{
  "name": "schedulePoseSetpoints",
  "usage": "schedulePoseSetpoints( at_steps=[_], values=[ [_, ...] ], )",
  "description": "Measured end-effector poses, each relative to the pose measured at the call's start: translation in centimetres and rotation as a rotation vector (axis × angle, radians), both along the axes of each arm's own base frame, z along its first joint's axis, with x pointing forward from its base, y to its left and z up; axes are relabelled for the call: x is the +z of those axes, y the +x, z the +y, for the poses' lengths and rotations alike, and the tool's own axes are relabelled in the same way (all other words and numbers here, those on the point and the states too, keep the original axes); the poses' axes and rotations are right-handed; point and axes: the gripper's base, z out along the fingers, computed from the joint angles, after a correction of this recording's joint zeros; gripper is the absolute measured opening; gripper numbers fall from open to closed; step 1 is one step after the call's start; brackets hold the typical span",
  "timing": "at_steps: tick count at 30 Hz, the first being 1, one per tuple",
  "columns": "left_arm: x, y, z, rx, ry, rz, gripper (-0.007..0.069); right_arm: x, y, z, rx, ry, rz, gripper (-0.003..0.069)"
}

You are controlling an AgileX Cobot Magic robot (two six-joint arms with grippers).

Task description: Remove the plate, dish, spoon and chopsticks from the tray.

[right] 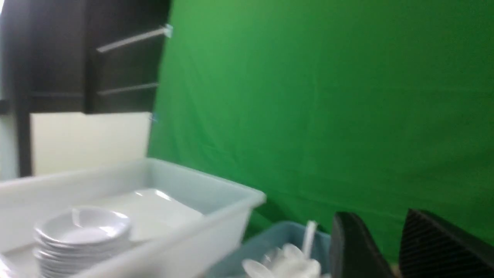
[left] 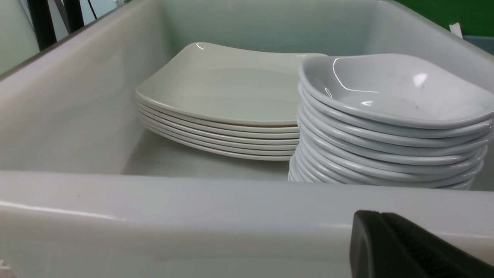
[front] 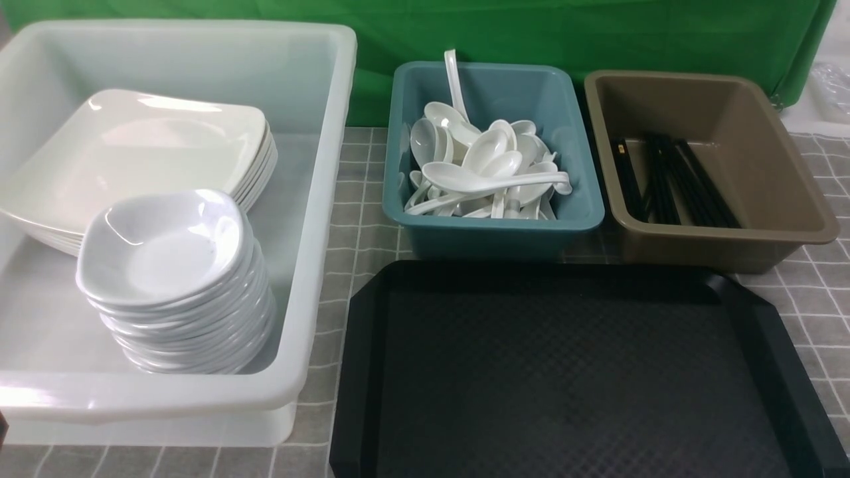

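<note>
Tray (front: 571, 372) bare to its rim; my left gripper (left: 405, 247) pressed together, my right gripper (right: 397, 247) spread, holding nothing.

A green cloth backdrop (front: 597, 33) hung behind the table. The tabletop carried a grey cloth (front: 362, 219) with a white grid pattern. In the right wrist view, a dark shelving frame (right: 88, 58) and a pale cream panel (right: 88, 141) stood beside the green cloth.
</note>
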Motion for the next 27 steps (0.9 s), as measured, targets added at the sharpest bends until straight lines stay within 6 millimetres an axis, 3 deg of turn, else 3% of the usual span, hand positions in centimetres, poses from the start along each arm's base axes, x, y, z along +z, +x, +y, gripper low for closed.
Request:
schedulePoseSetpoints(
  at_steps=[3, 6, 11, 27],
  values=[
    [0.0, 0.0, 0.0, 0.0, 0.0, 0.0, 0.0002, -2.6, 0.9, -0.3, -0.127, -0.03, 0.071, 0.0237],
    [0.0, 0.0, 0.0, 0.0, 0.0, 0.001, 0.0002, -8.9, 2.0, -1.3, -0.33, -0.073, 0.235, 0.0237],
    [-0.1, 0.0, 0.0, 0.0, 0.0, 0.004, 0.0002, -15.3, 1.2, -2.3, -0.488, -0.021, 0.441, 0.0237],
    [-0.1, 0.0, 0.0, 0.0, 0.004, 0.004, 0.0002, -15.8, 0.9, -2.5, -0.519, -0.018, 0.478, 0.0237]
  ],
)
